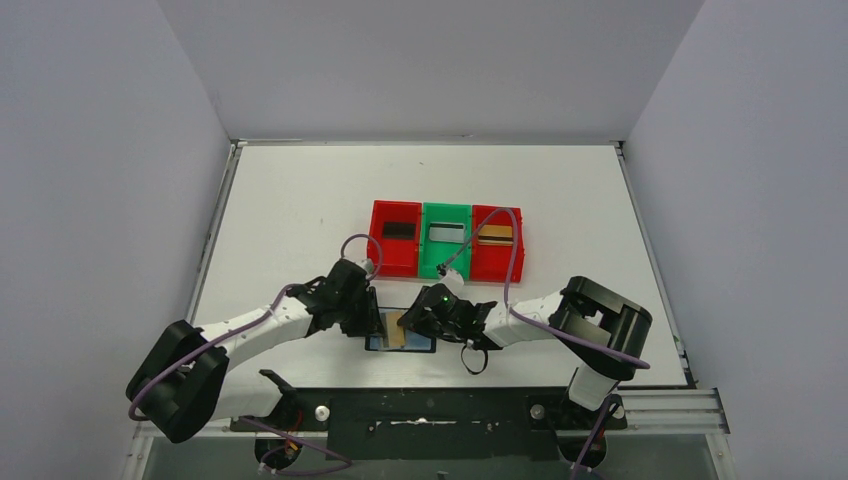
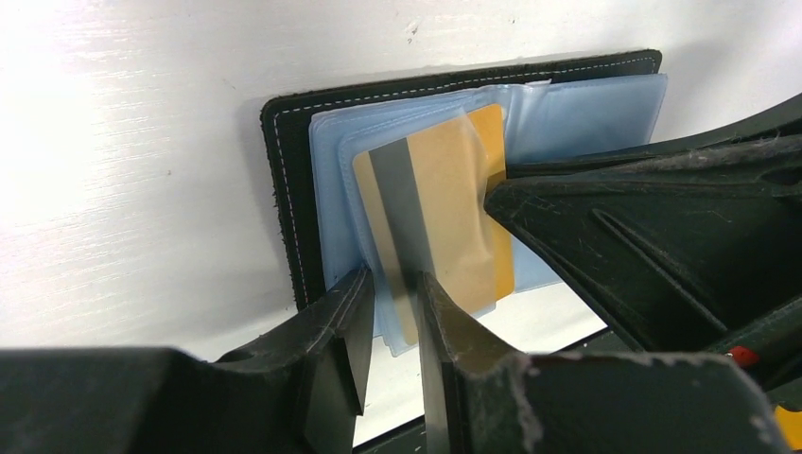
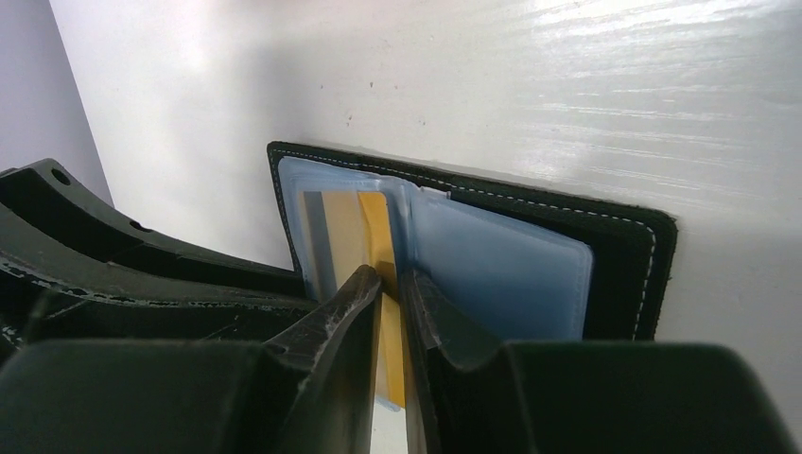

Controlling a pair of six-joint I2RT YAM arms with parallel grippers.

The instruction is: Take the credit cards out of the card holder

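The black card holder (image 1: 376,343) lies open near the table's front edge, between both arms. Its grey-blue sleeves (image 2: 326,180) fan up from the black cover (image 2: 284,161). A gold credit card (image 2: 444,189) with a dark stripe sits partly inside a clear sleeve. My left gripper (image 2: 392,279) is shut narrowly on the lower edge of that sleeve, with the card's end inside it. My right gripper (image 3: 390,276) is shut on the card's bare yellow edge (image 3: 376,227) at the spine, beside a blue sleeve (image 3: 501,270). In the top view the two grippers (image 1: 372,322) (image 1: 412,322) meet over the card (image 1: 396,330).
Three small trays stand in a row behind the card holder: red (image 1: 378,250), green (image 1: 428,262) and red (image 1: 518,262), each with a card-like thing inside. The right arm's finger (image 2: 586,218) fills the right of the left wrist view.
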